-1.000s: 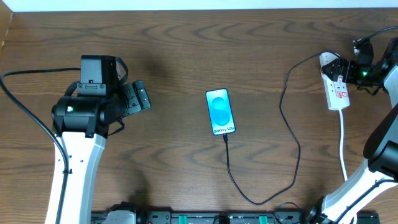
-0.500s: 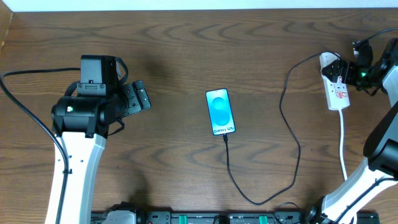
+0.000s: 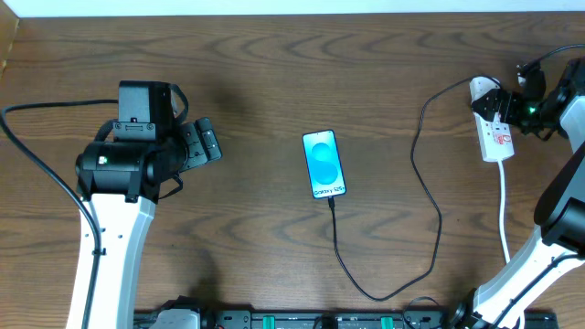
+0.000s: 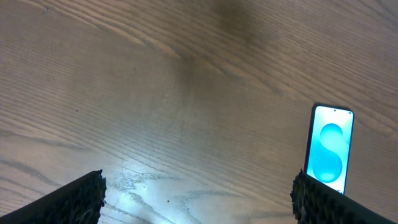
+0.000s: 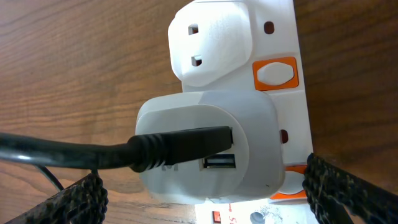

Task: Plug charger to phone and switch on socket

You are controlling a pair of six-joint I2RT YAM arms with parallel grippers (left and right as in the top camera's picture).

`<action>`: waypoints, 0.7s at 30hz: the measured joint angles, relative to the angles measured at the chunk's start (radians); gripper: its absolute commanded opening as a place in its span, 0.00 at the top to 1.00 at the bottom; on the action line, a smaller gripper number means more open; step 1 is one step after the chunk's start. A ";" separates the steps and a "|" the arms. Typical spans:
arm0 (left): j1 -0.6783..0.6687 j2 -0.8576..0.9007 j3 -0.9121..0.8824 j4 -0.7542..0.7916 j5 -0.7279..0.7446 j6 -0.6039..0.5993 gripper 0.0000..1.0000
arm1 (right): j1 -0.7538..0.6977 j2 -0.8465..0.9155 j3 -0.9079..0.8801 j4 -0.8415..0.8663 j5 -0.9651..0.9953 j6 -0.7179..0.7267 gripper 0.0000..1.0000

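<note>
Standing by the dark wood-grain counter (image 3: 274, 73), I count two white-and-black arms, one on each side, and one of each task item between them. A single slim rectangular phone (image 3: 324, 164) with a lit blue-cyan screen lies flat near the middle of the counter, and it also shows at the right edge of the left wrist view (image 4: 329, 149). One long thin black charger cable (image 3: 430, 192) meets the phone's near short edge, loops toward the front of the counter, then climbs to the right to the one elongated white power strip (image 3: 494, 128), which lies at the far right with its one white cord (image 3: 505, 210) trailing to the front. Up close, the cable's black end (image 5: 186, 144) sits in a rounded white adapter (image 5: 249, 124) that is pushed into the strip (image 5: 298, 37). A second USB port (image 5: 217, 163) just beside it is empty. Two orange-red switches show on the strip, one whole (image 5: 275, 73) and one partly cut off lower down. The left gripper (image 3: 203, 142) hangs over bare wood well to the left of the phone, its two fingers spread wide with nothing between them (image 4: 202, 208). The right gripper (image 3: 498, 100) is right above the plugged end of the strip, also spread wide (image 5: 208, 205). Its two dark textured fingertips (image 5: 78, 199) stand on either side of the adapter with a gap showing on each side, so it is pinching nothing.
</note>
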 measured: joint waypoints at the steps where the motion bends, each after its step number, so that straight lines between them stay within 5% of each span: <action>1: 0.000 0.000 0.000 0.000 0.000 0.000 0.05 | 0.000 0.000 0.000 -0.002 -0.001 0.003 0.01; 21: 0.000 0.000 0.000 0.000 0.000 0.000 0.05 | -0.008 0.003 0.006 -0.006 -0.110 0.010 0.01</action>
